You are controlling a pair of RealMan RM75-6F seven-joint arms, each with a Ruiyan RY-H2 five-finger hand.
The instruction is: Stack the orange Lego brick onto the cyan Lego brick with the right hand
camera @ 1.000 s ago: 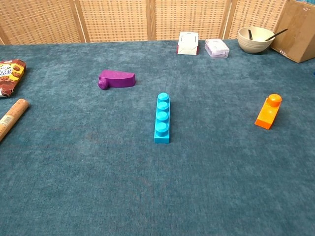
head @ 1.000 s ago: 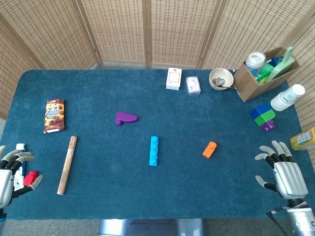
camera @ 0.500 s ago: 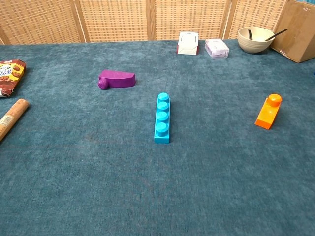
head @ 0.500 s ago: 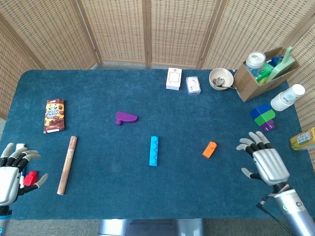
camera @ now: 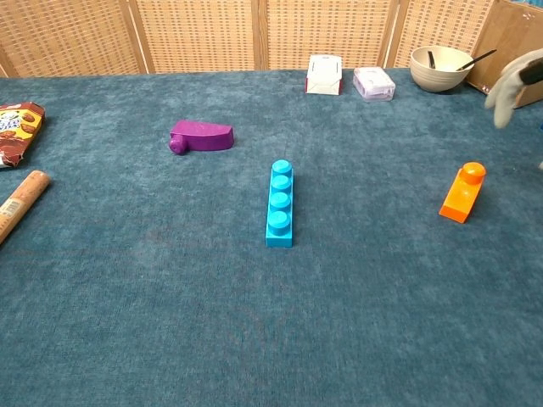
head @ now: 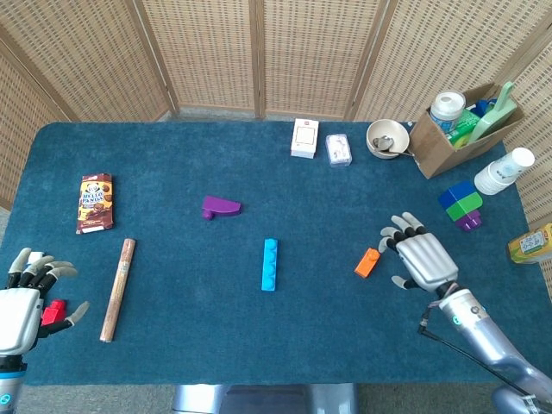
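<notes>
Orange brick (head: 367, 262) lies flat on blue cloth (head: 172, 164), right of centre, single stud up. Right hand (head: 420, 260) just beside it on the right, fingers spread wide, holding nothing, not touching (chest view catches only a fingertip at frame edge). Cyan brick (head: 270, 264) well apart to the left, lengthwise, studs up. Purple piece (head: 221, 207) beyond it. Left hand (head: 26, 297) at near-left corner, fingers apart, empty. Snack packet (head: 95, 203) far left, lettering unreadable.
</notes>
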